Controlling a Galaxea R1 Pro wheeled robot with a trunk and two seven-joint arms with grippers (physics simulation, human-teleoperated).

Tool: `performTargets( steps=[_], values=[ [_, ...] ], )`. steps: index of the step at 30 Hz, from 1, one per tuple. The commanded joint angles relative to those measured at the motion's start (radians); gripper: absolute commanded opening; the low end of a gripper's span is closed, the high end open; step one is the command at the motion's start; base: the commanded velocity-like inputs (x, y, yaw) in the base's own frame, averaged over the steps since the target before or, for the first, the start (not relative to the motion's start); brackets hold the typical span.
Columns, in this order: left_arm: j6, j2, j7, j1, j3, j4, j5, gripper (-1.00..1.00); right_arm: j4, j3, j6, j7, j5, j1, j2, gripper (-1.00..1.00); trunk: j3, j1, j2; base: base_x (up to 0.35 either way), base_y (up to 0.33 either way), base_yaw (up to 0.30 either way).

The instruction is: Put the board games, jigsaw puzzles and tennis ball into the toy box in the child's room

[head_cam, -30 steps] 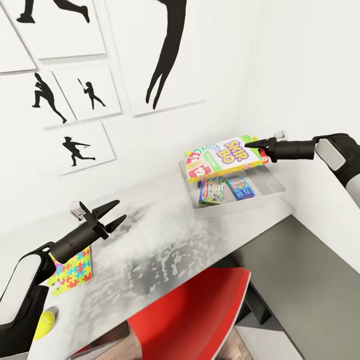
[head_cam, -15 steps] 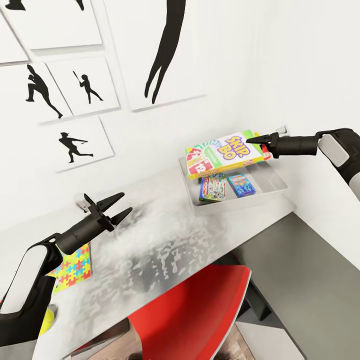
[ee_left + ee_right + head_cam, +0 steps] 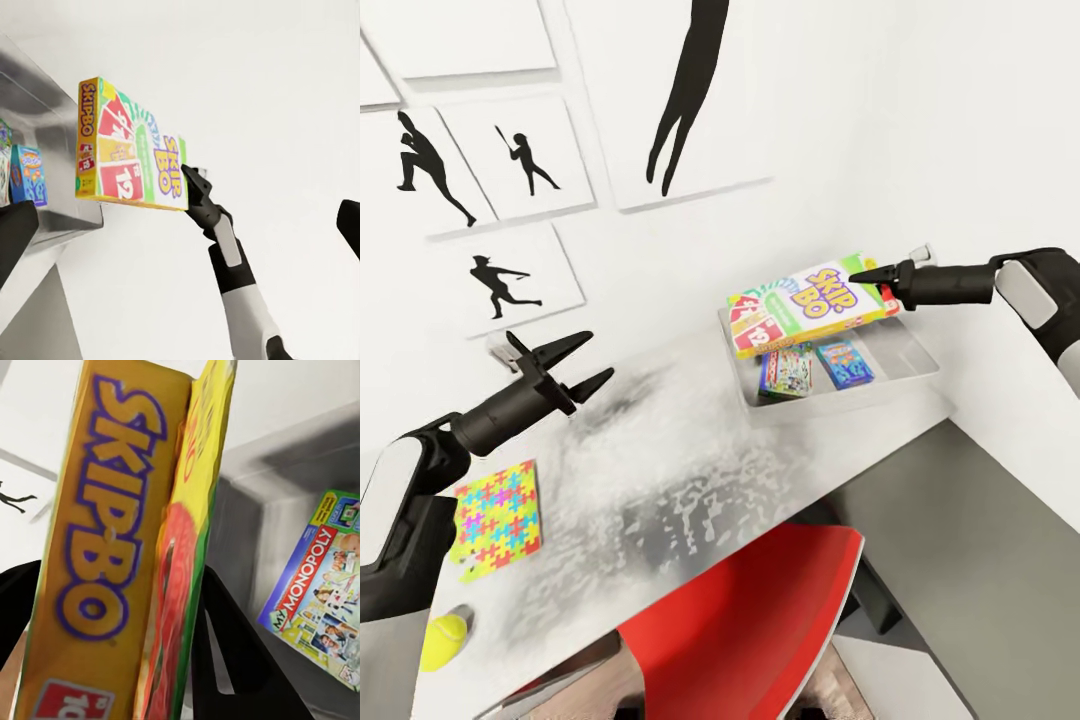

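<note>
My right gripper [image 3: 868,275] is shut on the edge of the rainbow SKIP-BO board game [image 3: 807,306], holding it tilted above the light-grey toy box [image 3: 900,385] on the table [image 3: 690,480]. Inside the toy box lie the MONOPOLY game [image 3: 785,372] and a blue game [image 3: 845,362]. The left wrist view shows the SKIP-BO box [image 3: 131,146] held over the tray, and the right wrist view shows its edge [image 3: 112,547] with MONOPOLY [image 3: 319,592] beyond. My left gripper [image 3: 578,362] hangs open over the table's left part. A colourful jigsaw puzzle [image 3: 495,518] and the yellow tennis ball [image 3: 443,640] lie near the table's left end.
A red chair [image 3: 750,630] is tucked under the table's front edge. A lower dark-grey cabinet top [image 3: 980,540] adjoins the table on the right. The white wall with black baseball-player silhouettes [image 3: 490,280] runs close behind the table.
The view has shifted, showing more of the table's left end. My left gripper has risen and drawn back from the puzzle. The right gripper keeps the SKIP-BO box over the toy box.
</note>
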Motion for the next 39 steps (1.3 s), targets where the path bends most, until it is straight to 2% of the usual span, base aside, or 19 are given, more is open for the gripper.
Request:
performTargets(
  steps=[1,5,10,18,27,39],
  values=[
    [0.004,0.000,0.000,-0.001,0.001,0.000,0.000,1.00,0.000,0.005,0.003,0.002,-0.004,-0.001,-0.001,-1.00,-0.003,0.000,-0.002,0.000,0.000,0.000],
    [0.002,0.007,0.080,-0.047,-0.001,0.000,0.074,1.00,-0.007,0.005,0.004,0.002,-0.001,-0.002,-0.001,-1.00,-0.010,0.000,-0.002,0.000,0.000,0.000],
    [0.001,0.007,0.129,-0.086,-0.005,0.000,0.108,1.00,-0.010,0.005,0.004,0.003,0.000,-0.001,0.000,-1.00,-0.018,0.000,-0.002,0.000,0.000,0.000],
    [0.000,0.003,0.158,-0.111,-0.009,0.000,0.126,1.00,-0.011,0.005,0.004,0.003,0.001,-0.001,0.000,-1.00,-0.031,0.000,-0.002,0.000,0.000,0.000],
    [0.000,0.002,0.167,-0.117,-0.011,0.000,0.131,1.00,-0.011,0.005,0.004,0.003,0.004,-0.004,-0.005,-1.00,-0.045,0.000,-0.002,0.000,0.000,0.000],
    [0.000,0.001,0.168,-0.120,-0.011,-0.001,0.132,1.00,-0.001,0.004,0.005,0.003,0.016,-0.057,-0.015,-1.00,-0.065,0.000,-0.002,0.000,0.000,0.000]
  ],
)
